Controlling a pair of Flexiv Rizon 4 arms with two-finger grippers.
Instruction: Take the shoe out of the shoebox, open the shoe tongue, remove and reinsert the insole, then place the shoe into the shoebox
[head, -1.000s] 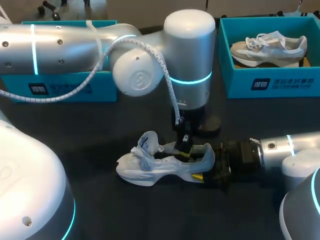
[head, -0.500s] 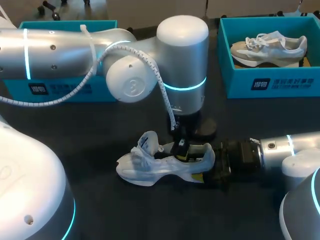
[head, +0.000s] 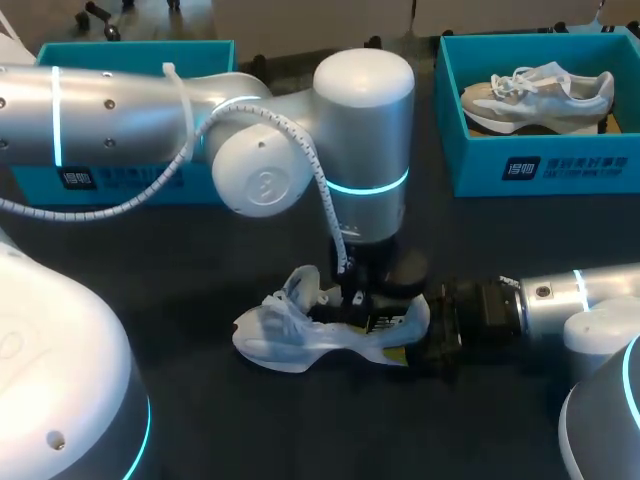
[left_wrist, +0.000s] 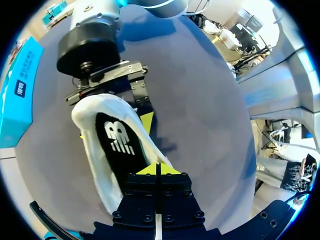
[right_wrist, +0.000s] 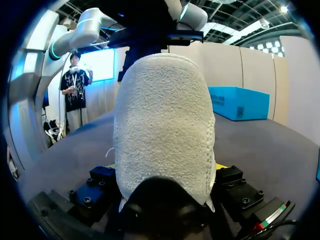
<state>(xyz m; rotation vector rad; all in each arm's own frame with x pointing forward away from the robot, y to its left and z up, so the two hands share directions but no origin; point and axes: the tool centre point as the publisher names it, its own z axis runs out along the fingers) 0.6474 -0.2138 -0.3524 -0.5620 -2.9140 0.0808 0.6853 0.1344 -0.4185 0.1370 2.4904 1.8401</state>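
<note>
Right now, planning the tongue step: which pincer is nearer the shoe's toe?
Left. The left pincer sits at the shoe's opening, mid-length; the right pincer clamps the heel, farthest from the toe.

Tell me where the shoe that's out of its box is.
In the head view, the white shoe lies on the table near the middle, its heel held by the right gripper, with the left gripper at its opening.

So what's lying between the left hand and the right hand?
The white fabric sneaker with its black printed insole showing; the left wrist view shows it running from the left hand to the right hand at its heel.
</note>
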